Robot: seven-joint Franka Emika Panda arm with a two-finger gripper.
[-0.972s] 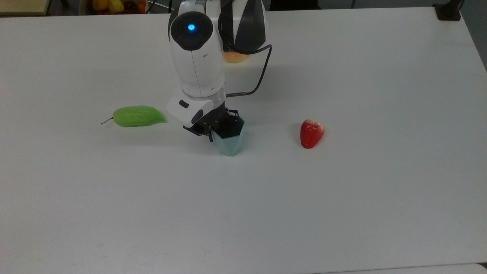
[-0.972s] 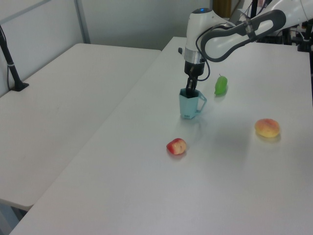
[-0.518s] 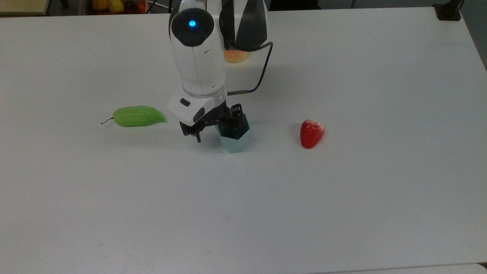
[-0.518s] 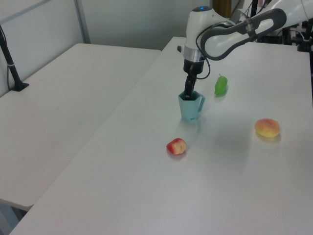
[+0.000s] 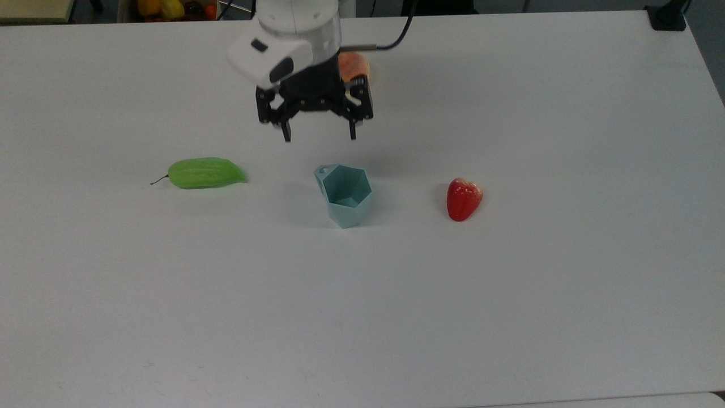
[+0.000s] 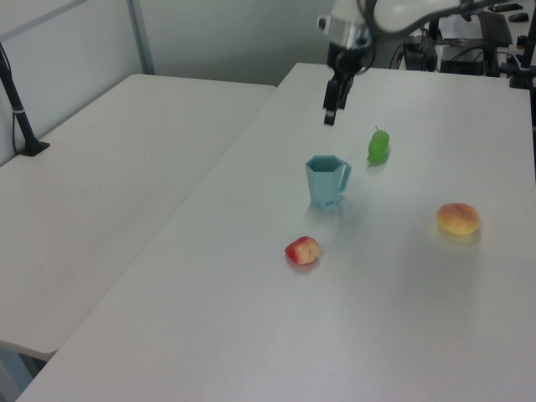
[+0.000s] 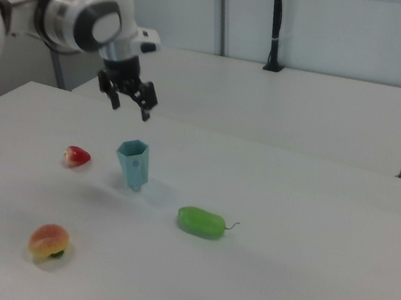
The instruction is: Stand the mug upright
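The pale teal faceted mug [image 5: 343, 196] [image 6: 327, 181] [image 7: 134, 162] stands upright on the white table, mouth up, its handle toward the top view's upper left. My gripper [image 5: 319, 135] [image 6: 332, 109] [image 7: 130, 108] hangs open in the air above and behind the mug, well clear of it, with nothing between its fingers.
A green cucumber-like vegetable [image 5: 204, 173] [image 7: 201, 222] lies to the top view's left of the mug. A red strawberry-like fruit [image 5: 463, 198] [image 6: 302, 250] lies to the top view's right. A peach [image 6: 457, 219] [image 7: 48, 241] sits farther back, partly behind the gripper in the top view.
The gripper has opened, let go of the mug's rim and risen up and back. The mug stays standing upright on the table.
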